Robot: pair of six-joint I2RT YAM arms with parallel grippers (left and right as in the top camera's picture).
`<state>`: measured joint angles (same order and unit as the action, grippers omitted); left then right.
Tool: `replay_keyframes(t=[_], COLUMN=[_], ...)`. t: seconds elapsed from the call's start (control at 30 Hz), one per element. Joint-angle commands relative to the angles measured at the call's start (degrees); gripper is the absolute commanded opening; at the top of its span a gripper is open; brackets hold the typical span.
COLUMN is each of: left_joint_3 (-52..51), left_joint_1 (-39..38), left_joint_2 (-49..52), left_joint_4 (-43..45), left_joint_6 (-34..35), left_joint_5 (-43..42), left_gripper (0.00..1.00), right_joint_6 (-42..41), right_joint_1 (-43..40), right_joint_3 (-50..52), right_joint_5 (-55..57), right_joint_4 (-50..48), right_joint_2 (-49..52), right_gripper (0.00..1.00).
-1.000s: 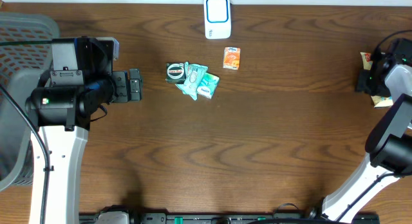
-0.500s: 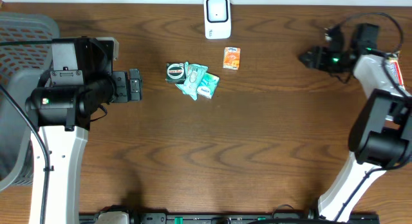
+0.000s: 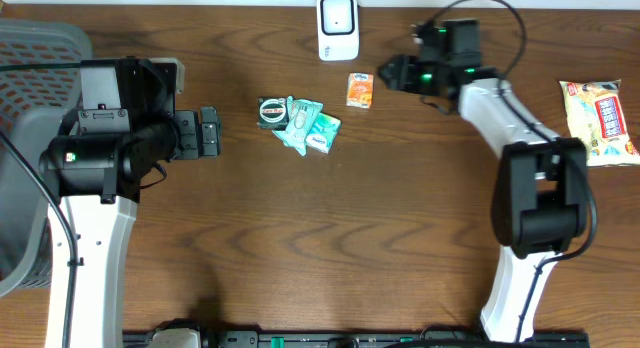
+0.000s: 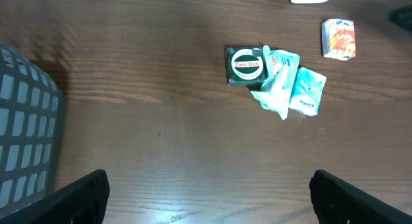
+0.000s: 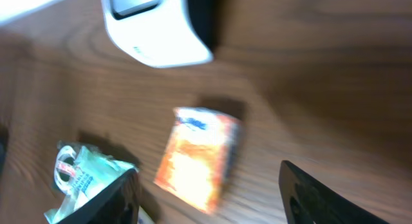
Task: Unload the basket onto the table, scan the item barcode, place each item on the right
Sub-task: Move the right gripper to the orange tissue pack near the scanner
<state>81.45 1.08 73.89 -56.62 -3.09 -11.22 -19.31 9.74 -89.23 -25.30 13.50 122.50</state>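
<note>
Right gripper [image 3: 390, 74] positioned just beside orange packet [image 3: 360, 90]; jaws seen parted in wrist view, nothing held between them. Packet laid flat on table [image 3: 400, 218], near white scanner [image 3: 338, 27]; contact with fingers cannot be told. Left gripper [image 3: 208, 133] spread wide, empty, well apart from packet. Dark tin [image 3: 272, 112] and teal sachets [image 3: 312, 130] clustered between left gripper and packet. Snack bag [image 3: 598, 120] noted at table edge.
</note>
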Motion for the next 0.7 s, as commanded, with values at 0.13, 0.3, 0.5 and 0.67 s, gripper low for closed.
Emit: replay_keyframes(t=[0.13,0.3,0.5,0.67], left_joint_3=[0.42,0.42,0.42,0.42], left_joint_1=[0.31,0.31,0.31,0.31], left_joint_2=[0.17,0.17,0.17,0.17], left_joint_4=[-0.13,-0.13,-0.13,-0.13], left_joint_6=[-0.74,-0.74,-0.74,-0.74], left_joint_5=[0.37,0.37,0.37,0.37], left_gripper=[0.98,0.98,0.98,0.98], right_joint_6=[-5.97,-5.66,-3.74,-2.60], right_joint_1=[8.26,11.82,14.23,14.73], right_joint_3=[0.02,0.02,0.02,0.02], right_joint_5=[20.55,26.38,27.19,27.15], right_joint_4=[-0.68,-1.55,-4.63,-4.92], right_joint_2=[-0.59,-0.50,1.29,4.15], right_gripper=[0.59,0.48,0.49,0.49])
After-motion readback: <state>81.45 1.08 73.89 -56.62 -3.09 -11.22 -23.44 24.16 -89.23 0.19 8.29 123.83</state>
